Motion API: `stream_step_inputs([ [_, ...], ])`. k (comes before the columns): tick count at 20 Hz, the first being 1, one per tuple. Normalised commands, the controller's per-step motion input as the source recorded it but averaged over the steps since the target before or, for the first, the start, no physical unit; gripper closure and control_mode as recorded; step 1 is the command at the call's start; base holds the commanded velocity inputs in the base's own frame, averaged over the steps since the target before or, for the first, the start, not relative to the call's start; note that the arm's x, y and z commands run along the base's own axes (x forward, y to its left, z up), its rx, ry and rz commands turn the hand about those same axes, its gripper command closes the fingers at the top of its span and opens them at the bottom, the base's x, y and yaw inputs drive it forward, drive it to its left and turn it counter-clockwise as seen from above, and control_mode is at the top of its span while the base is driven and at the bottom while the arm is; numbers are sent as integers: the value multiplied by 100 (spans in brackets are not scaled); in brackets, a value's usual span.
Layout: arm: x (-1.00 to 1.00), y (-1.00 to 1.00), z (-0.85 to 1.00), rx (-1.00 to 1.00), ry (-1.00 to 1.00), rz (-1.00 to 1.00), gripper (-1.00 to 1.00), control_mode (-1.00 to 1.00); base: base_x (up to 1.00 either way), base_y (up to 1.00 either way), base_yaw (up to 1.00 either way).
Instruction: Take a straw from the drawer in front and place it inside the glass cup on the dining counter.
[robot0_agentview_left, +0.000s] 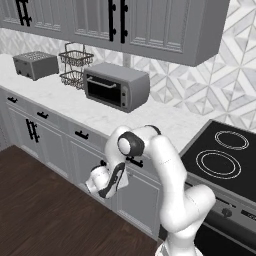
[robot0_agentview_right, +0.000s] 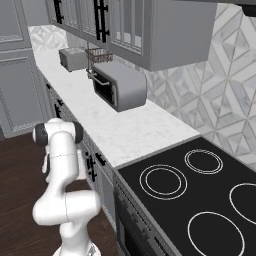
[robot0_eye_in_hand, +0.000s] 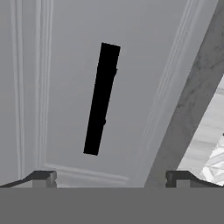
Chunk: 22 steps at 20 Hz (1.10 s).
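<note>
We had barely begun: our gripper (robot0_eye_in_hand: 111, 177), fingers spread wide and holding nothing, faced the black bar handle (robot0_eye_in_hand: 101, 99) of the closed drawer (robot0_eye_in_hand: 65, 65) under the white counter (robot0_agentview_left: 100, 112), so opening it, fetching the straw and delivering it all remained.

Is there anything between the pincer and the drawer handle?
No. In the hand view the open pincer faces the black handle on the closed drawer, nothing between.

The white arm (robot0_agentview_left: 165, 170) bent low before the closed grey drawer (robot0_agentview_left: 135, 162), under the white counter (robot0_agentview_left: 100, 112) bearing a toaster oven (robot0_agentview_left: 116, 86).
</note>
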Motion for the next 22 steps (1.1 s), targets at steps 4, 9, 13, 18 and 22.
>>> stream_step_inputs([
  [4,61,0,-29,0,0,0,-100,-100,0,0,0],
  [9,39,0,-23,0,0,0,-100,-100,0,0,0],
  [13,12,-7,-7,0,0,3,-100,-100,0,0,0],
  [18,0,-21,0,0,-2,2,-100,-100,0,0,0],
  [22,-3,-27,3,0,-7,0,-100,-100,0,0,0],
])
